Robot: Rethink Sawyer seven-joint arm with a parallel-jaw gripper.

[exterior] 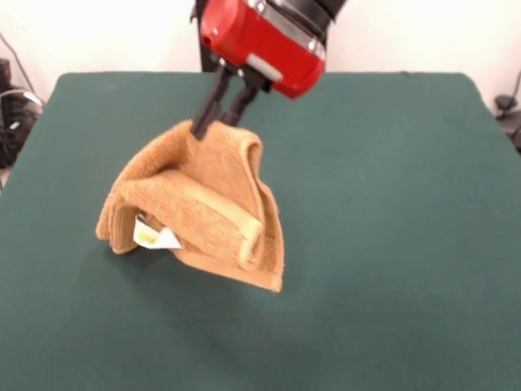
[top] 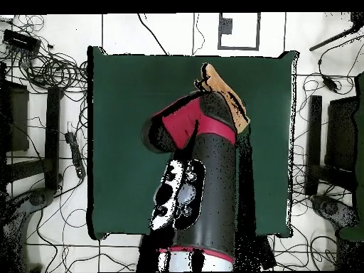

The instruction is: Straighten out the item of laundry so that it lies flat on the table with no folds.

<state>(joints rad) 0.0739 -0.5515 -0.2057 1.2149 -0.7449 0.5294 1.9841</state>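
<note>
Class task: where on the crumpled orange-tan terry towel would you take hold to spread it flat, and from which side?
Grip the low free corner of the orange-tan terry towel, coming from above; it hangs doubled over near the green table, while the gripper pinches the top edge.

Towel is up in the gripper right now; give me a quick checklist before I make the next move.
1. Gripper shut on the towel's top edge: ok.
2. Towel flat, no folds: not ok; it hangs bunched, doubled over.
3. Towel's lower edge touching the table: cannot tell.
4. White label located: ok, at the lower left fold in the front view.
5. Bare table around to spread on: ok.
6. Overhead view of towel: not ok, the arm covers most of it.
</note>
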